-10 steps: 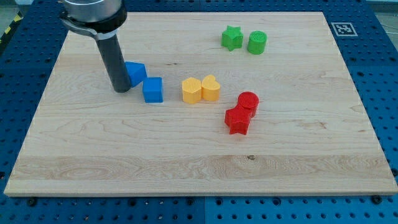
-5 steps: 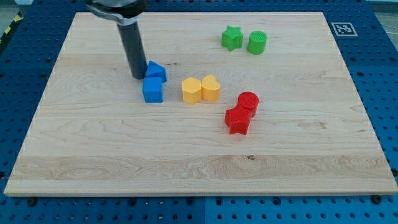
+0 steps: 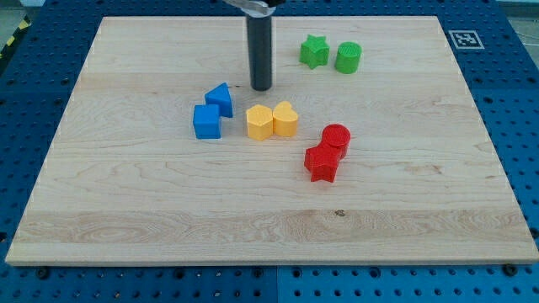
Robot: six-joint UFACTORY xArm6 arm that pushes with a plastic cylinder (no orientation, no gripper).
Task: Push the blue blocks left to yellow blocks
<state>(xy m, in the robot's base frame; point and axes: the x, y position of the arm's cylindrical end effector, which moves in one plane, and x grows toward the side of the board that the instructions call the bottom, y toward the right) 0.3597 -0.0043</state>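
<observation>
Wooden board (image 3: 126,210) on a blue pegboard bench, and play is well under way. No pincer on this arm, so nothing spread, pressed or pinching: it ends in a plain dark rod, and my tip (image 3: 261,87) sits on the board, touching no block.

Look where the pieces lie from the tip. To the left and slightly toward the view's bottom is the blue wedge-like block (image 3: 220,98), near but apart from the tip. Just beyond it, lower and further left, the blue cube (image 3: 206,121) touches or nearly touches its partner. Almost straight below the tip sit the yellow hexagonal block (image 3: 259,122) and the yellow heart-shaped block (image 3: 285,119), side by side and touching.

So how far along? The blue pair stands on the left side of the yellow pair, near it, with a visible strip of bare wood between the blue cube and the yellow hexagonal block. My call: mostly done. If touching is wanted, a short nudge rightward on the blues remains, and the tip is on the wrong side for that.

Off to the tip's right and up, the green star (image 3: 314,51) and green cylinder (image 3: 348,57) stay out of it. Down-right, the red cylinder (image 3: 336,137) and red star (image 3: 321,162) huddle together.
</observation>
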